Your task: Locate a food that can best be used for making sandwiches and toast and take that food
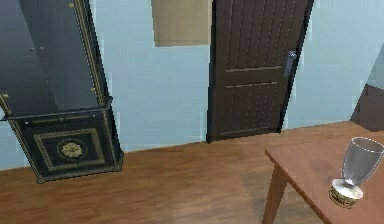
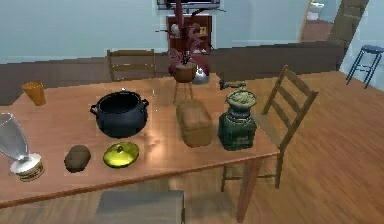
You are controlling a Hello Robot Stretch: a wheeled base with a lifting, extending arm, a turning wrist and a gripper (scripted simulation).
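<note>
A brown loaf of bread (image 2: 195,123) stands near the middle of the wooden table (image 2: 160,175) in the arm side view. Just left of it sits a black pot (image 2: 120,112), and just right of it a dark grinder-like object (image 2: 238,118). In the forward view the same table's corner (image 1: 300,165) shows at the lower right, with a clear glass (image 1: 360,165) on a small round tin.
On the table also lie a gold dish (image 2: 121,154), a brown round lump (image 2: 77,157), a glass (image 2: 15,150), an orange cup (image 2: 35,93) and a potted plant (image 2: 185,55). Chairs (image 2: 290,100) stand at the far and right sides. A dark door (image 1: 250,70) and cabinet (image 1: 60,90) are ahead.
</note>
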